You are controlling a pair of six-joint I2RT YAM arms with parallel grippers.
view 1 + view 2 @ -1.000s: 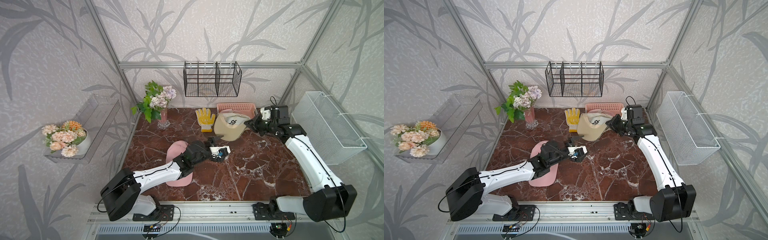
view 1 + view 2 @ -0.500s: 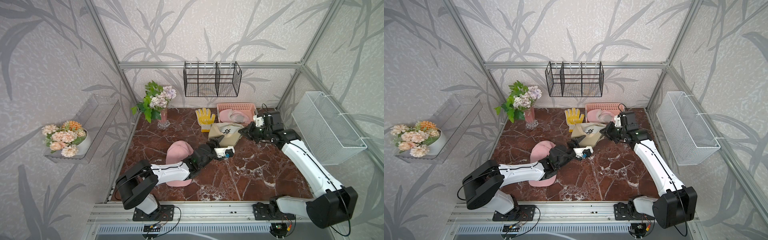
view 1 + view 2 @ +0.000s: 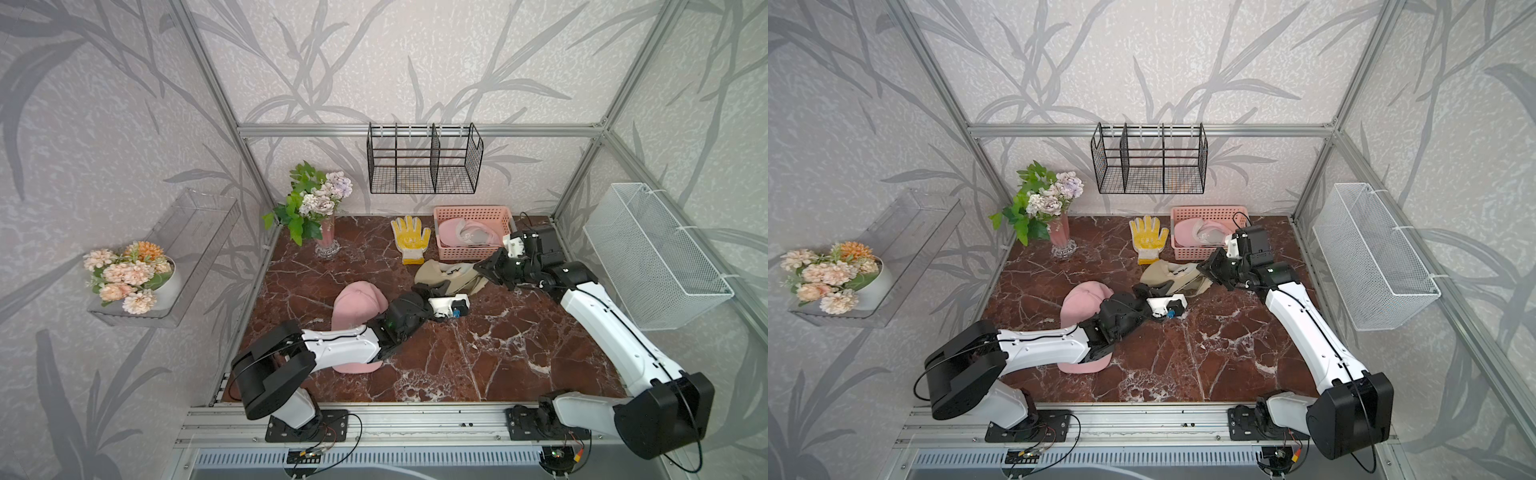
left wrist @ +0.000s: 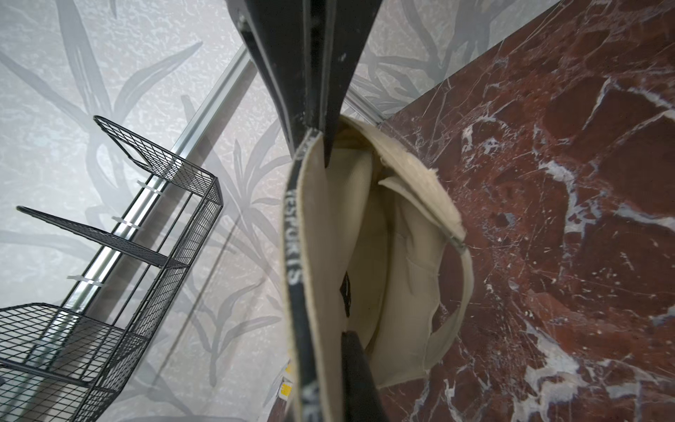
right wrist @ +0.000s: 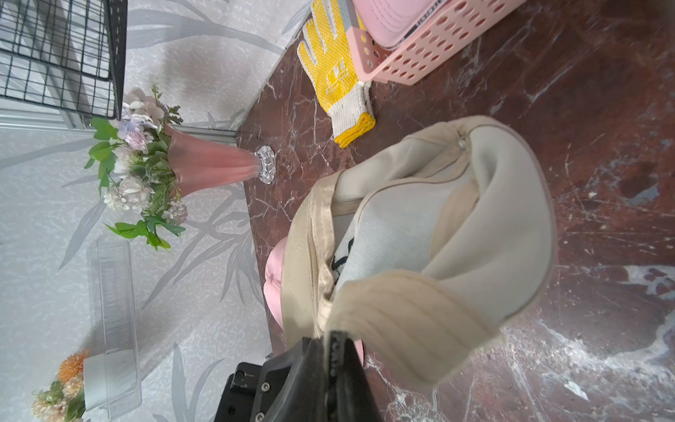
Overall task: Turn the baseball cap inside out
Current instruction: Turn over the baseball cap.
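As the left hand (image 4: 317, 142) and right hand (image 5: 329, 335) pinch its rim, the beige cap (image 3: 438, 271) gapes.
Opposed grips likely spread it for inversion.

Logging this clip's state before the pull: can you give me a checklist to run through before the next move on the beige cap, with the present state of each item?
1. left claw shut on the beige cap, at its printed rim band: ok.
2. right claw shut on the cap's opposite edge: ok.
3. Cap spans between the two claws, its opening facing the left wrist camera: ok.
4. Cap already fully inside out: cannot tell, the fabric is crumpled.
5. pink cap lies apart from the beige cap: ok.
6. yellow glove and pink basket not touching the cap: ok, a gap shows in the right wrist view.
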